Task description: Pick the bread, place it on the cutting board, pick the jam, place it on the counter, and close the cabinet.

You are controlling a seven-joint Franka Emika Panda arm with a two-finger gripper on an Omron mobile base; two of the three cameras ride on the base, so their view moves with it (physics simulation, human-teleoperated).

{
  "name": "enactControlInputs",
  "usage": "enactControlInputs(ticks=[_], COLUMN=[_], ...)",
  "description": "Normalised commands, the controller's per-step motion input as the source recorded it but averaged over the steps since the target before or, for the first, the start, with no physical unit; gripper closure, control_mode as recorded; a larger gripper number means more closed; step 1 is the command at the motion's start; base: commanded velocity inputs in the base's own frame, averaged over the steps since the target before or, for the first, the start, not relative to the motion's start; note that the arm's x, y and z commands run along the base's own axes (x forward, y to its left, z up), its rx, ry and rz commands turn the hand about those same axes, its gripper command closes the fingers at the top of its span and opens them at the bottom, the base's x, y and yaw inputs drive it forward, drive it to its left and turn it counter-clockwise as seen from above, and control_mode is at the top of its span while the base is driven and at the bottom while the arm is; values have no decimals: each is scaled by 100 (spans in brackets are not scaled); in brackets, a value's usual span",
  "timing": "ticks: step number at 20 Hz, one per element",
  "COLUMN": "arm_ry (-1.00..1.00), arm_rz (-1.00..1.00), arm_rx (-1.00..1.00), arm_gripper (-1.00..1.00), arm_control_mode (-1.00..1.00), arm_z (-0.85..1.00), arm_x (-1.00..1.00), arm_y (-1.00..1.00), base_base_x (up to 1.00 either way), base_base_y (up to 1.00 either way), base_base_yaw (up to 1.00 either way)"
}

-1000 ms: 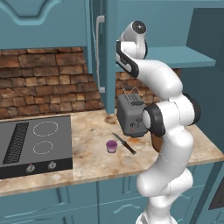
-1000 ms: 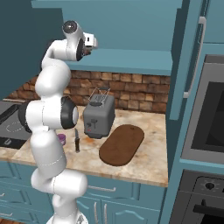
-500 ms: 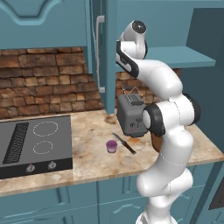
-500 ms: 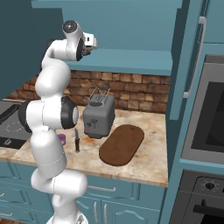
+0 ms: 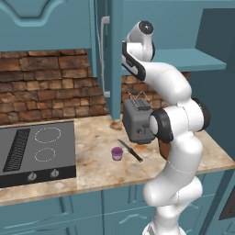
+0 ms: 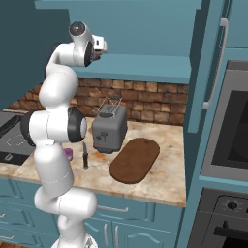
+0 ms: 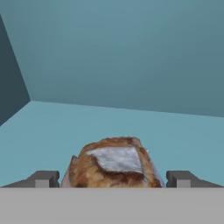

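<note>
Gripper [image 7: 113, 179] jaws spread wide either side of the bread [image 7: 114, 162] on the cabinet [image 7: 131, 127] shelf, not gripping; arm pose unchanged from earlier.

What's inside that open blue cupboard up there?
The bread sits on the cabinet shelf, between the gripper fingertips. The shelf's far left corner is empty.

Brown bread [image 7: 114, 165] on the teal cabinet [image 7: 131, 57] shelf, between the parted pincer [image 7: 113, 179] fingertips [image 7: 43, 179].
</note>
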Motion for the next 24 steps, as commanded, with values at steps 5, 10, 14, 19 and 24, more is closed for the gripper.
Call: enactControlInputs(ticks=[5,10,14,19,24], arm_ry=[0,0,0,0,0], arm_rz=[0,0,0,0,0], arm_rx=[0,0,0,0,0], arm_gripper=[100,100,100,100,100], arm_control_mode=[-100,-100,-100,-100,-100], arm_z=[14,6,1,0,0], arm_x=[0,-3,-12,-22,-28], arm_y=[-1,-14,-23,-27,-26], base_base_x=[0,0,0,0,0], base_base_y=[0,0,0,0,0], base_base_yaw=[0,0,0,0,0])
